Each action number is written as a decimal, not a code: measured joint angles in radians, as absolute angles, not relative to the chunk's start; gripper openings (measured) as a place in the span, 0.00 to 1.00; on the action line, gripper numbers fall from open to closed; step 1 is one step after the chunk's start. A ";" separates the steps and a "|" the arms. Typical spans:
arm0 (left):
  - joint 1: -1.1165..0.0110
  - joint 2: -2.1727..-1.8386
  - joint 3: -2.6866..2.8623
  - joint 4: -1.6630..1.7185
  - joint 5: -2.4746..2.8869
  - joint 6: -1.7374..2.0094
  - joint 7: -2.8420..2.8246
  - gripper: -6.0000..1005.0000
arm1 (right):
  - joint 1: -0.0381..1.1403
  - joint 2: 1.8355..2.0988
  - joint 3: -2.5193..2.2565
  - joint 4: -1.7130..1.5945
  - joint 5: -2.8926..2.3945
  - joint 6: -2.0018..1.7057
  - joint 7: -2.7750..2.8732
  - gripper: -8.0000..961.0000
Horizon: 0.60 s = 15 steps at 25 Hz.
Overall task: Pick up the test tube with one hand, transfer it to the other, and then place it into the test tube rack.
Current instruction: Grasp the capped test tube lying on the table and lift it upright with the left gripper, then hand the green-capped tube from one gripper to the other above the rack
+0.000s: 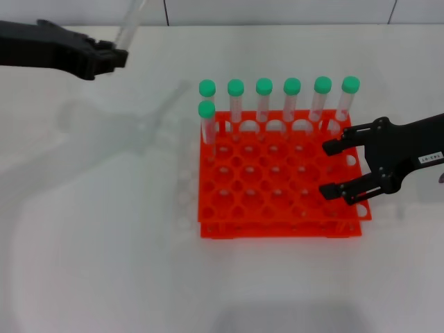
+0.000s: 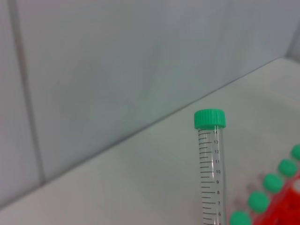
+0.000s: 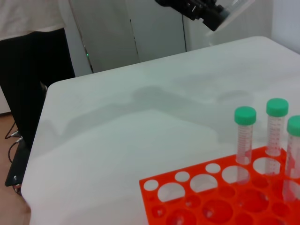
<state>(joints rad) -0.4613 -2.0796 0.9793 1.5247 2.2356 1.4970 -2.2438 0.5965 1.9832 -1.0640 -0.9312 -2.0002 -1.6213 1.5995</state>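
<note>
White table surface [image 1: 104,263] fills the scene, with a pale wall behind it. High above the table and well away from the rack, the left end effector [image 1: 111,57] pinches the lower part of the test tube [image 2: 211,168], which juts up and outward from its fingers; the left wrist view shows the tube's green cap and printed scale against the table. The right end effector [image 1: 340,170] hovers over the right edge of the orange-red test tube rack [image 1: 277,229], its fingers spread wide and holding nothing. Seven other green-capped tubes [image 1: 292,97] stand along the rack's far rows, beyond the right end effector. The two end effectors are well apart, so the handover likely has yet to start. The main risks, as a judgement: the clear tube is slick and held only near one end, so it could pivot or slide in the grip; a release before the receiving fingers close would drop it; and the right arm rising from so near the rack could clip the standing tubes.
</note>
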 joint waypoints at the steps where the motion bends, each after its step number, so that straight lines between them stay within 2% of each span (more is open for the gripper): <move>1: -0.456 -2.080 0.980 1.504 2.200 1.488 -2.208 0.20 | 0.597 1.985 -1.064 -0.932 -2.000 -1.620 1.600 0.86; 4: -0.458 -2.078 0.974 1.412 2.070 1.463 -2.109 0.20 | 0.597 1.990 -1.064 -0.940 -2.000 -1.618 1.601 0.86; 8: -0.495 -2.056 0.943 1.258 1.929 1.472 -1.959 0.21 | 0.599 1.993 -1.065 -0.946 -1.998 -1.618 1.609 0.86; 15: -0.619 -1.966 0.934 0.928 1.849 1.605 -1.776 0.21 | 0.594 2.008 -1.065 -0.967 -1.997 -1.615 1.609 0.86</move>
<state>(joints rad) -0.6192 -1.9659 0.9344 0.9279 1.8488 1.6049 -1.7758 0.5937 2.0080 -1.0647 -0.9671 -1.9965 -1.6152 1.6087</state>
